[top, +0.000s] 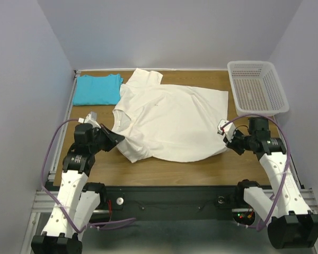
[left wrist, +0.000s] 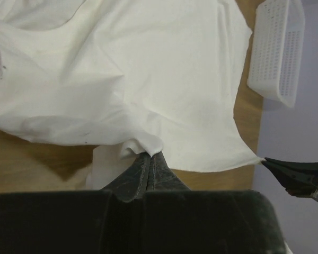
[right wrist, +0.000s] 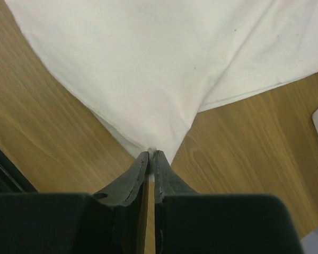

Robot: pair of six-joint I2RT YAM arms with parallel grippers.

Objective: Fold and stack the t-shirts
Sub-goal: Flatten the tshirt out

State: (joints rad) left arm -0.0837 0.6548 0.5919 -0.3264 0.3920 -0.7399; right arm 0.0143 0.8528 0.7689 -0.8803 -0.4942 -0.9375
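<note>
The large cream t-shirt (top: pixel 169 119) lies spread and rumpled across the middle of the wooden table. The turquoise t-shirt (top: pixel 98 89) lies folded at the far left corner. My left gripper (top: pixel 120 138) is shut on the cream shirt's near left edge, seen pinched in the left wrist view (left wrist: pixel 149 154). My right gripper (top: pixel 227 143) is shut on the shirt's near right corner, which shows between the fingertips in the right wrist view (right wrist: pixel 151 153). The cloth (right wrist: pixel 148 63) fans out from that pinch.
A white perforated plastic basket (top: pixel 257 87) stands at the far right corner, also in the left wrist view (left wrist: pixel 278 50). Bare wooden table (top: pixel 164 172) runs along the near edge in front of the shirt. Grey walls enclose the table.
</note>
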